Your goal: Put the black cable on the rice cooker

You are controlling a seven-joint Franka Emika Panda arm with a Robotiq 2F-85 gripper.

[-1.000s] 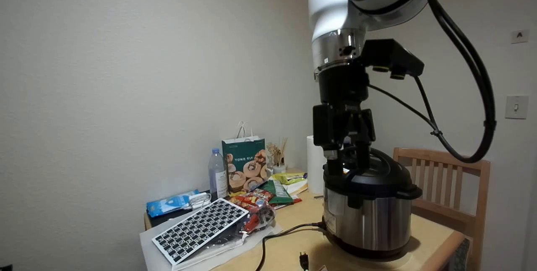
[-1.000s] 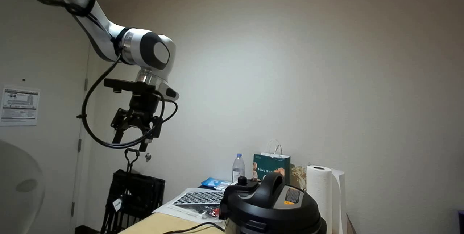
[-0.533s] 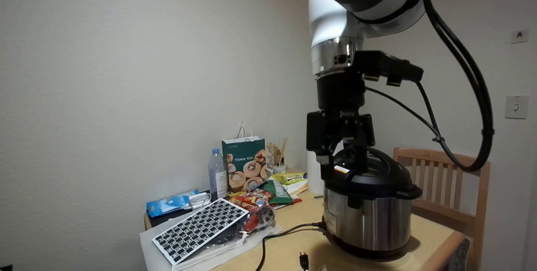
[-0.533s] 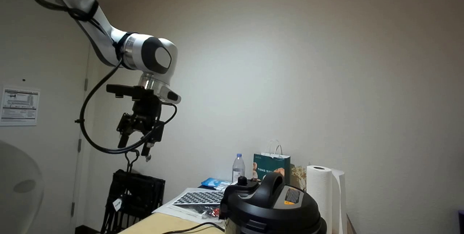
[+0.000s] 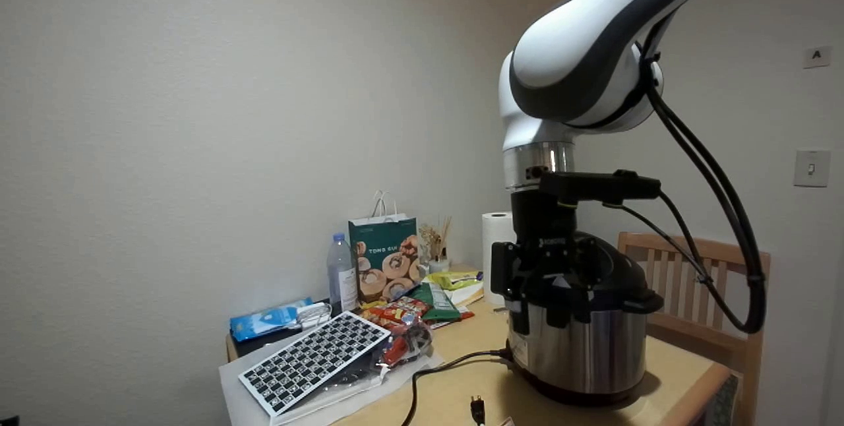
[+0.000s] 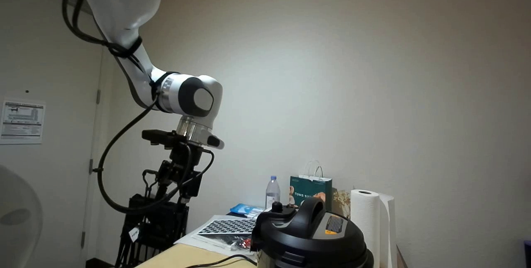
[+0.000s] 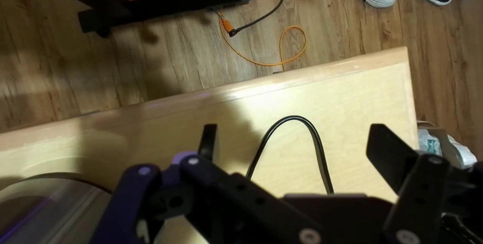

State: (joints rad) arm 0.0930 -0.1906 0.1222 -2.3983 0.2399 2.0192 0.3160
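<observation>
Jaws wide apart, the pincer (image 7: 294,140) points down over the table (image 7: 358,104). On that table stands the rice cooker (image 5: 613,347), steel-sided, also showing at the lower left of the wrist view. Below the pincer, the black cable (image 7: 295,118) lies on the table in a loop, seen between the jaws and apart from both, part of it hidden behind the pincer. In an exterior view a plug (image 5: 477,409) shows near the rice cooker

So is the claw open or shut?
Open: the wrist view shows the claw with its fingers spread wide, the black power cord visible in the gap between them.
</observation>
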